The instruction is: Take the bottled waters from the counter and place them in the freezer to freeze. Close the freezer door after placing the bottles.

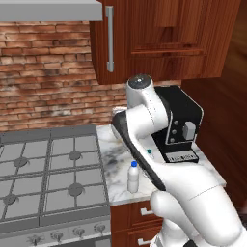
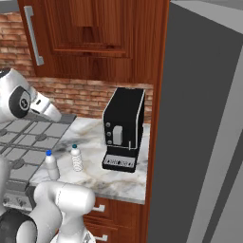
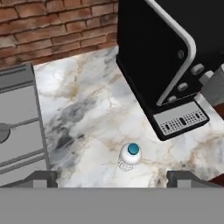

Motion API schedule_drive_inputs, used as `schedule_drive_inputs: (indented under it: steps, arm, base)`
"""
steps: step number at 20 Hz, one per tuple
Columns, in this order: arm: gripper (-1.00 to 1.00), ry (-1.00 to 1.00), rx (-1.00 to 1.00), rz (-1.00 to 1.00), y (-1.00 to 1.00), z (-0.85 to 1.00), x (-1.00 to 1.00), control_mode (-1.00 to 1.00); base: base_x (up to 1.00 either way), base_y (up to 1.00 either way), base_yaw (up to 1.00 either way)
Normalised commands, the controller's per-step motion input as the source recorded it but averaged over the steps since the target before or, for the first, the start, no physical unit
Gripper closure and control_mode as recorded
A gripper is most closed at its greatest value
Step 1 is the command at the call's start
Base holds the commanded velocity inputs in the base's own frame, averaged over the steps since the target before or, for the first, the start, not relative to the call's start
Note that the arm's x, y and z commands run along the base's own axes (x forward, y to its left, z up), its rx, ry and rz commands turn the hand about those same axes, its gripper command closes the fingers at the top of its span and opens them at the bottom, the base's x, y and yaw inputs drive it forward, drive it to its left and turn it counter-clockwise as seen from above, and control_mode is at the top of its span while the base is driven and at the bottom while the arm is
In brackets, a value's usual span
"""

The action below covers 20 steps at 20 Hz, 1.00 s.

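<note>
Two bottled waters (image 2: 76, 159) (image 2: 51, 166) upright on counter (image 2: 118, 182).

1. Two bottled waters are seen upright on the counter (image 2: 118, 182), a veined marble slab over reddish-brown drawers.
2. The blue-capped bottle (image 1: 133, 177) is placed near the front edge, just beside the stove.
3. The teal-capped bottle (image 2: 76, 158) is set further back, nearer the coffee machine.
4. The freezer (image 2: 199, 133) is seen as a tall grey panel right of the counter.

Veined white-grey counter (image 3: 100, 109), seemingly teal-capped bottle (image 3: 130, 156)
</note>
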Motion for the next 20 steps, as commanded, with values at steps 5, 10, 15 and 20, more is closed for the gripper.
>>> schedule_drive_inputs:
  steps: [5,10,15,20]
  arm:
    - [-1.00,-0.01,-0.01,-0.59,0.91,-0.31,0.00,-1.00]
    - [-1.00,0.00,-0.01,-0.59,0.80,-0.44,0.00,-1.00]
    - [-1.00,-0.07,-0.05,-0.41,0.49,-0.52,0.00,-1.00]
    - [-1.00,-0.13,-0.12,-0.29,0.25,-0.60,0.00,-1.00]
  base:
    - [0.00,0.00,0.00]
    - [0.00,0.00,0.00]
    - [0.00,0.00,0.00]
    - [0.00,0.00,0.00]
